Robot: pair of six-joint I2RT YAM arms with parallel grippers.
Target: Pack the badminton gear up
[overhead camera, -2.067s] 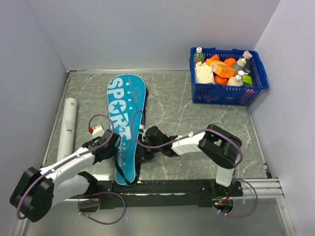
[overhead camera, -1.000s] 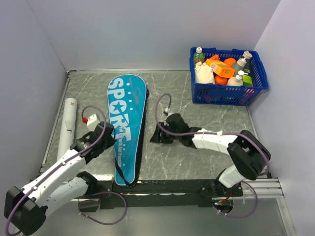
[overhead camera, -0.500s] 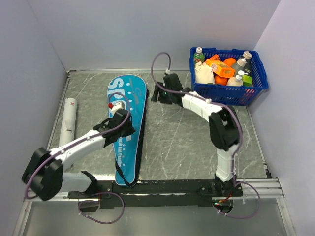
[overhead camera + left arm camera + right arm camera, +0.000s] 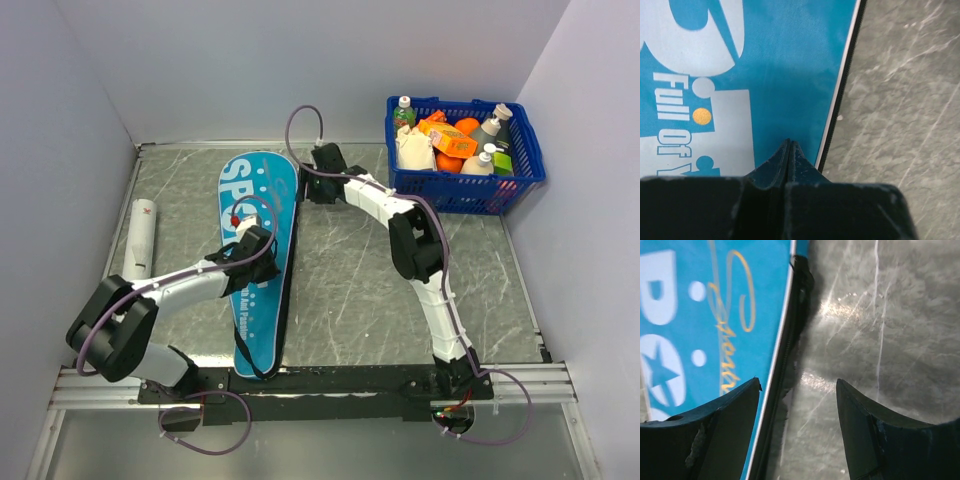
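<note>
Top external view: near the front edge of the grey marbled table (image 4: 350, 290), the narrow end of the blue racket bag (image 4: 258, 325) is seen, its body running away toward the far edge with white SPORT lettering on it. The left gripper (image 4: 262, 268) is placed over the middle of the bag, close to its right-hand seam. In the left wrist view its fingertips (image 4: 789, 145) are pressed flat together, with nothing seen between them, just above the blue fabric. By the left edge of the table a long white tube (image 4: 138, 240) with a red mark at its far end is laid, well apart from the bag. Farther back, the right gripper (image 4: 318, 188) is held at the right side of the bag's wide end. In the right wrist view its fingers are spread wide and grasp nothing; the bag's black zip edge (image 4: 790, 340) is seen below the gap. In the far right corner a blue mesh basket (image 4: 465, 195) filled with bottles and orange packets is set.
</note>
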